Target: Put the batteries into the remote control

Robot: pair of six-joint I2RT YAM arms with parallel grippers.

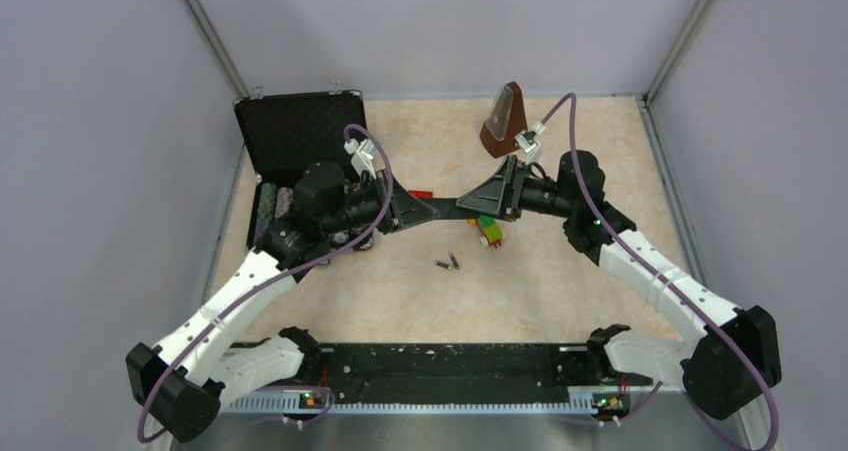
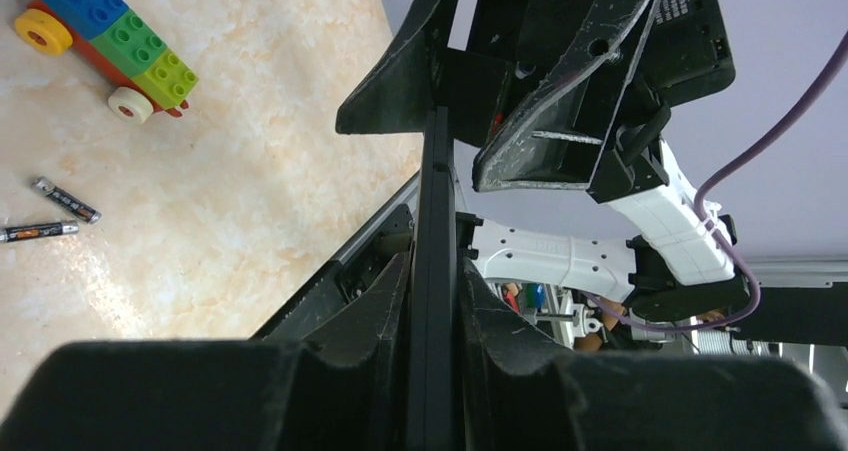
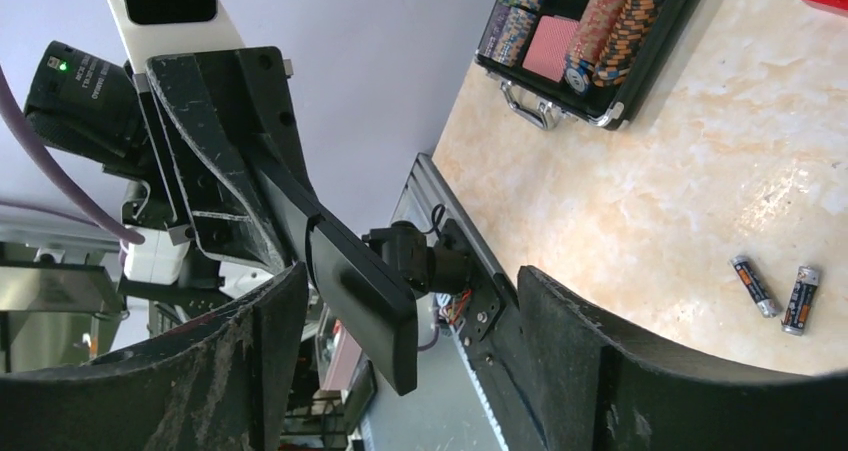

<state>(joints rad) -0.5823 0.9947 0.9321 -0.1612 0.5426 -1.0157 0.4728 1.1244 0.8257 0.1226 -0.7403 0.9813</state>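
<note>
The remote control (image 1: pixel 432 209) hangs in the air over the middle of the desk (image 1: pixel 560 291), lying level between the two arms. The left fingers (image 2: pixel 385 311) are clamped on one end of it. The right fingers (image 3: pixel 250 351) stand apart on both sides of the other end, and I cannot tell if one of them touches it. The two batteries (image 1: pixel 449 263) lie on the desk below, a little toward the near edge, near the toy train (image 1: pixel 490 231). I think the danger is the one-sided hold: if the right fingers close off-centre or push, they may twist the remote out of the left grip. The batteries are small and round, so a careless touch may roll them away.
</note>
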